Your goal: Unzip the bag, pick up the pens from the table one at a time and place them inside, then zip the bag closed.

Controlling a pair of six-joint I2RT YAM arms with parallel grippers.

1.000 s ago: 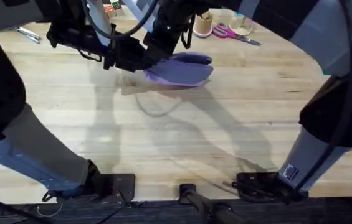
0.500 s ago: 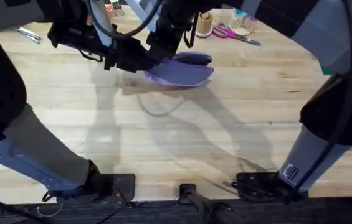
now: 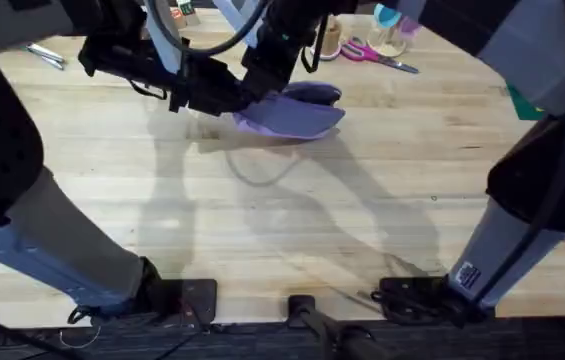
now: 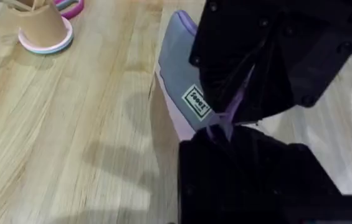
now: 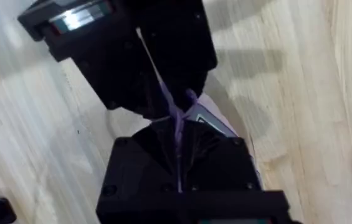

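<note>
Lavender pencil pouch (image 3: 295,113) held up above the worktop (image 3: 362,230) near the far edge, about midway along it, a small white label (image 4: 198,101) on its side. Left gripper (image 3: 230,97) at the pouch's left end, clamped together on a pinch of purple fabric, as seen in the left wrist view (image 4: 220,127). Right gripper (image 3: 262,82) directly above the same end, pinching a thin purple strip, probably the zipper pull (image 5: 177,121); fingers together on it. Both grippers touching at that end. Pink-handled scissors (image 3: 374,56) and a tan cup (image 4: 40,23) on a pink ring near the far edge, apart from the pouch.
</note>
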